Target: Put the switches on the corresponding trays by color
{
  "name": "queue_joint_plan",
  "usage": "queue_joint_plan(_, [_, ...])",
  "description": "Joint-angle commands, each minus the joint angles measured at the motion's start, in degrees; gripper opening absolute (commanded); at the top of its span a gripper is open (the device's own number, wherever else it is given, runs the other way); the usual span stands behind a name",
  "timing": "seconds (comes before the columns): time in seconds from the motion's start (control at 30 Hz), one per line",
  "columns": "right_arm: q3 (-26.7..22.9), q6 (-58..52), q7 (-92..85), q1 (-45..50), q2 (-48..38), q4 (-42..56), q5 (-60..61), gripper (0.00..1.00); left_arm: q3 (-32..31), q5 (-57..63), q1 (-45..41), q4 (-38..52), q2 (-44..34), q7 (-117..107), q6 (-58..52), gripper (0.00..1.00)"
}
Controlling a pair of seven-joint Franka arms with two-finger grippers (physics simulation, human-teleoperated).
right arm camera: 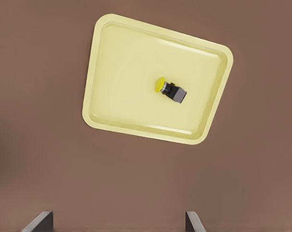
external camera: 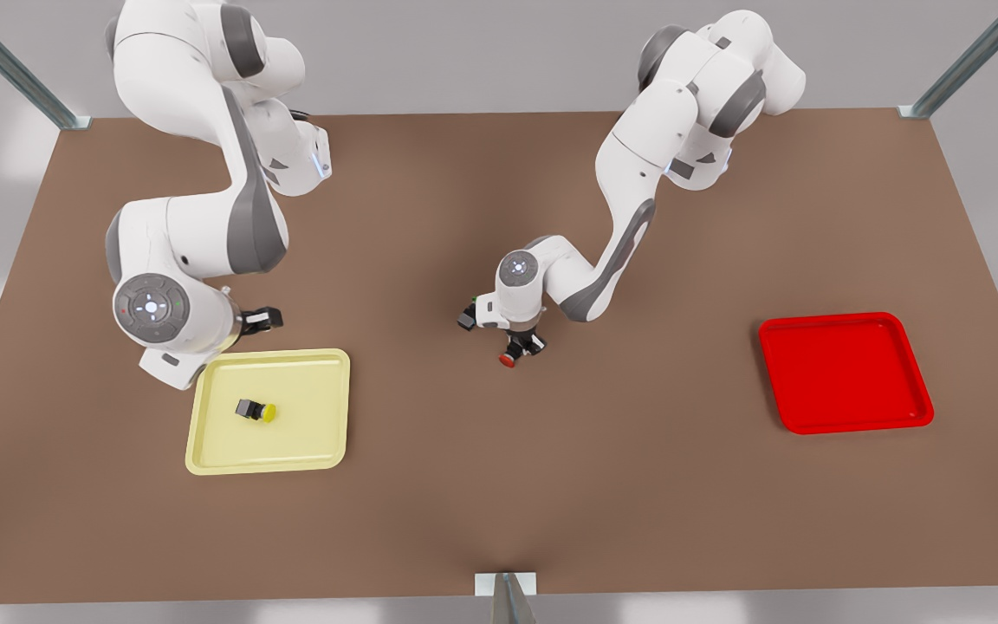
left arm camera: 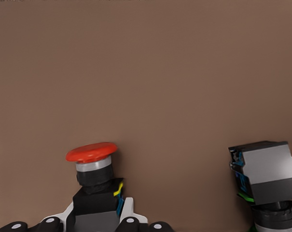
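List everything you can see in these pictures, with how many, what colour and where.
yellow switch: one, yellow cap, dark body, lying in the yellow tray.
red switch: one, red cap, dark body, mid-table, between the left gripper's fingers.
third switch: one, grey-black body, on the table beside the red switch.
yellow tray: one, pale yellow, the front view's left.
red tray: one, bright red, the front view's right.
table: one, brown.
left gripper: shut on the red switch.
right gripper: open, above the table beside the yellow tray.

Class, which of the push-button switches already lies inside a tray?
The yellow-capped switch: it lies on its side in the yellow tray. The red-capped switch is in the left gripper, and the third switch is on the table.
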Motion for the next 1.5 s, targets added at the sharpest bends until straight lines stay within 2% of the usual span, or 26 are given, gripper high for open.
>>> queue_joint_plan(0.0, [0.00,0.00,0.00,0.00,0.07,0.00,0.00,1.00,0.00,-1.15,0.00,0.00,0.00,0.13,-0.01,0.49])
queue_joint_plan(0.3, [0.00,0.00,0.00,0.09,0.07,0.00,-0.26,1.00,-0.18,-1.32,0.71,0.00,-2.72,0.40,-0.98,0.50])
queue_joint_plan(0.53, [0.00,0.00,0.18,0.09,0.07,0.09,-0.35,1.00,-0.62,-1.68,7.82,-1.58,-6.06,1.27,-2.83,0.51])
queue_joint_plan(0.73, [0.00,0.00,0.09,0.09,0.07,0.09,-0.35,1.00,-3.87,-1.85,20.56,-14.85,-15.73,0.84,-2.12,0.52])
queue_joint_plan(0.93, [0.00,0.18,0.09,0.00,0.07,0.09,-0.35,1.00,-10.90,-1.85,41.66,-24.17,-23.73,5.76,-2.03,0.54])
queue_joint_plan(1.07, [-0.35,0.00,0.26,-0.09,-0.80,0.70,-0.35,1.00,-11.87,-1.76,53.25,-26.01,-26.36,14.10,-2.21,0.54])
queue_joint_plan(1.2, [-0.71,-0.18,0.35,-0.70,-5.29,0.79,-0.35,1.00,-11.78,-1.85,63.72,-27.33,-28.65,22.45,-4.05,0.54])
queue_joint_plan(1.3, [-0.71,-0.09,0.26,-0.70,-5.20,0.70,-1.14,1.00,-11.78,-1.76,67.85,-27.33,-28.74,26.67,-4.67,0.55])
queue_joint_plan(1.43, [-0.71,-0.09,0.09,-0.79,-4.94,0.70,-1.23,1.00,-11.69,-1.15,68.91,-27.33,-28.74,28.26,-4.93,0.57])
queue_joint_plan(1.47, [-0.71,-0.09,0.00,-0.79,-4.76,0.70,-1.23,1.00,-11.69,-1.15,68.82,-27.33,-28.74,28.26,-4.93,0.76])
